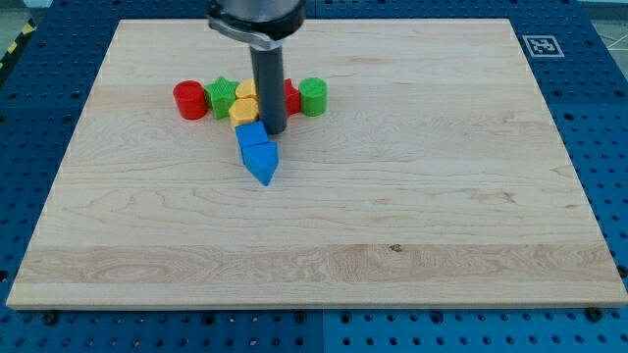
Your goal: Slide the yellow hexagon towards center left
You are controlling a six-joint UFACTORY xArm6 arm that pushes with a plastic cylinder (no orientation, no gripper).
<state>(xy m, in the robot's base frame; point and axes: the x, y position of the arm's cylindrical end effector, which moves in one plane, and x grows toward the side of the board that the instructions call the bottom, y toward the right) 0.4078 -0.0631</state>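
Yellow hexagon sits just left of my tip, wedged among neighbours, blue block touching below. The tool, a bare rod, holds nothing. Small, rigid and seemingly light, it should slide when pushed on its right face.

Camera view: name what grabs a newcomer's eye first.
The straight dark rod comes down from the view's top, my tip beside the yellow hexagon block. Around it a bright cluster sits upper left on the wooden board: red cylinder, green cylinder, blue blocks below.
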